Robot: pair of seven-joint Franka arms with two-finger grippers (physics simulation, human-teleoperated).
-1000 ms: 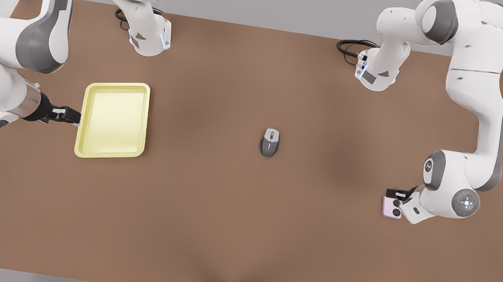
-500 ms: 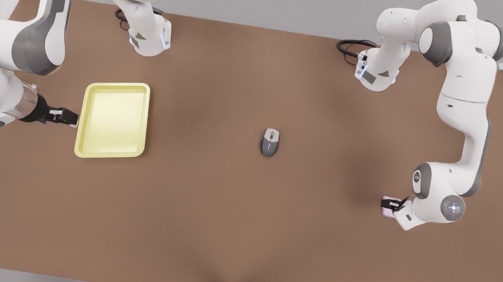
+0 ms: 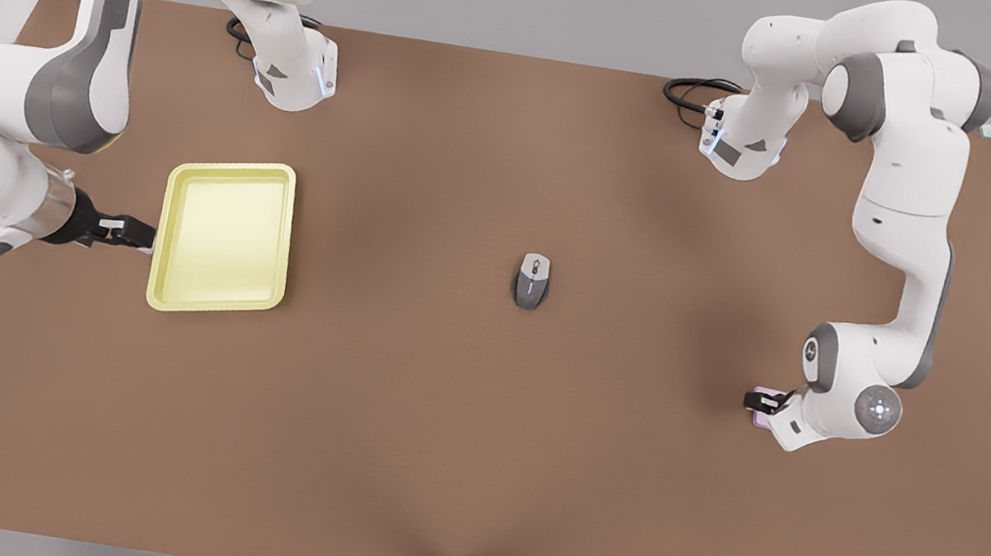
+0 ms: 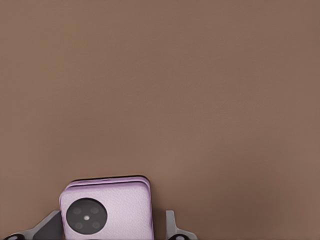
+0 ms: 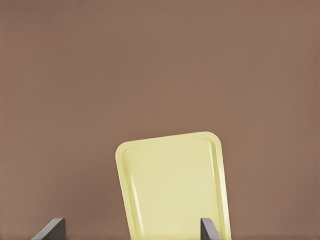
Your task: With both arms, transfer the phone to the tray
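The pale lilac phone (image 4: 107,210) lies flat on the brown table, one black camera circle showing. My left gripper (image 4: 112,227) is low over it and open, one finger on each side and a small gap at one side. In the front view the phone (image 3: 762,419) is a pink sliver under that gripper (image 3: 762,401) at the front view's right. The pale yellow tray (image 3: 225,236) lies at the front view's left. My right gripper (image 3: 133,234) is open at its outer long edge. The right wrist view has the tray (image 5: 175,185) ahead between the spread fingers (image 5: 52,229).
A grey computer mouse (image 3: 532,281) sits mid-table between the two arms. Black cables (image 3: 696,91) coil by the arm bases at the back edge. Bare brown tabletop (image 3: 471,433) stretches between tray and phone.
The left arm has come down over the phone, which is now mostly covered in the front view. The right gripper has stayed by the tray's edge with only a slight shift.
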